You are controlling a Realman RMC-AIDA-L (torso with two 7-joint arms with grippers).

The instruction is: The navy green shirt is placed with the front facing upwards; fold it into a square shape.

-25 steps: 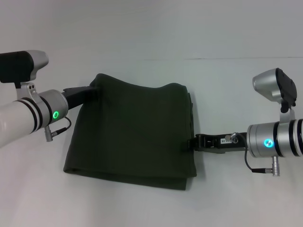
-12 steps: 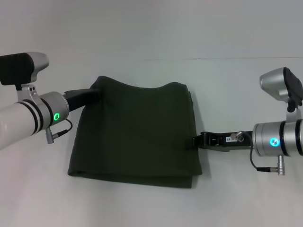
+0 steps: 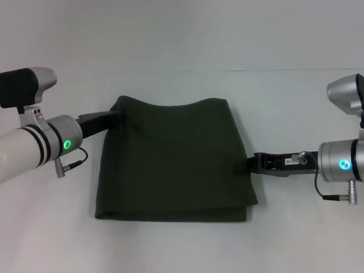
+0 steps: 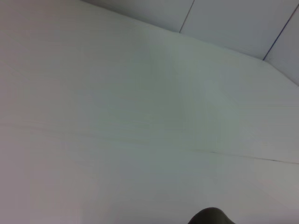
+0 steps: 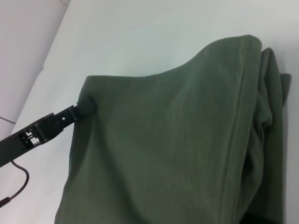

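Head view: the navy green shirt (image 3: 173, 162), already folded into a thick near-square, is sliding toward the robot's right across the white table (image 3: 182, 34) as both arms carry it sideways. The left gripper (image 3: 114, 118) is pinching the far corner, jaws closed on cloth; the right gripper (image 3: 248, 165) is clamping the opposite edge, jaws likewise shut on fabric. Compared with a second ago, the bundle is sitting squarer, suggesting final positioning rather than another fold.
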